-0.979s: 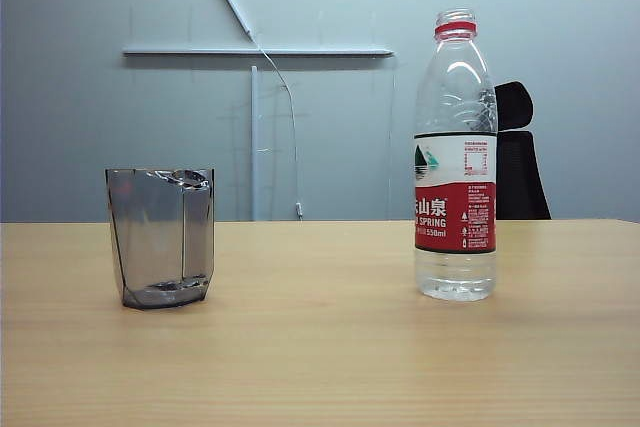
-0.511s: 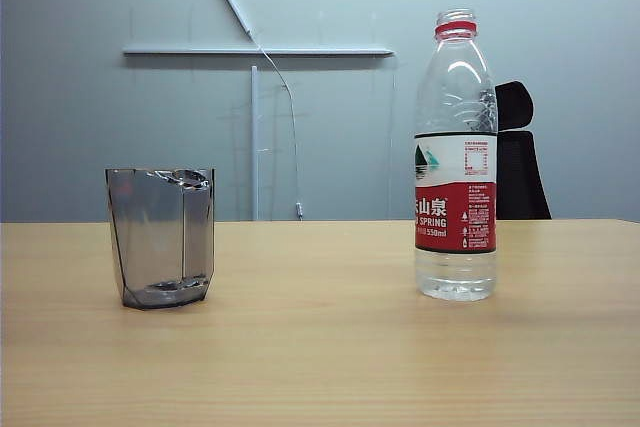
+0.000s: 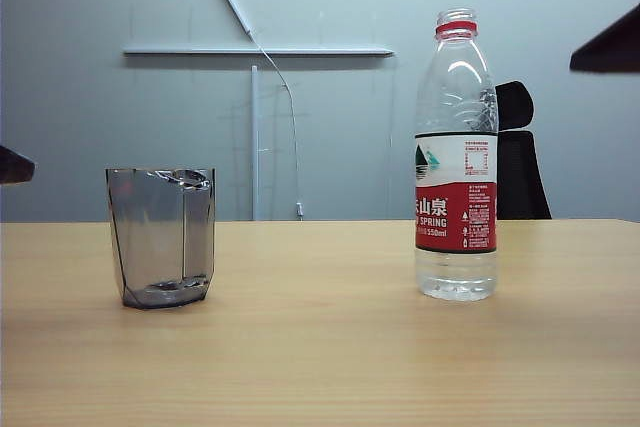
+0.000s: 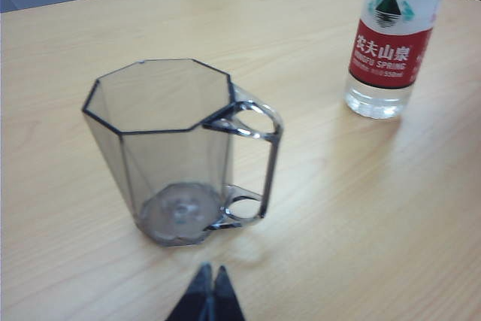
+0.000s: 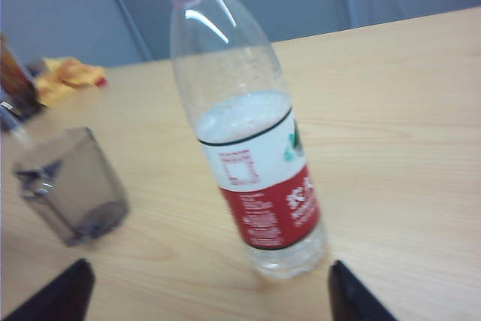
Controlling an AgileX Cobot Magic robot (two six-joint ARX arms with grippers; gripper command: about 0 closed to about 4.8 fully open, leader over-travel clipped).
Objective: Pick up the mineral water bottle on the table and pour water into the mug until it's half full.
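The mineral water bottle point(image 3: 456, 157) is standing upright on the table point(image 3: 320, 347), with its cap off and its red neck ring showing. The water point(image 5: 244, 114) is reaching up to about the top of the label. The mug point(image 3: 161, 237) is sitting on the table too, well apart from the bottle, and it is looking empty. It is showing a handle point(image 4: 255, 159) on one side.

The left gripper point(image 4: 210, 298) is hanging just beside the mug, and its two dark tips are pressing together with nothing between them. The right gripper point(image 5: 203, 291) is hanging near the bottle's base, and its tips are spreading wide, one on each side of the bottle without touching it. A yellow cloth point(image 5: 69, 74) is lying on the table beyond the mug, far from the bottle.
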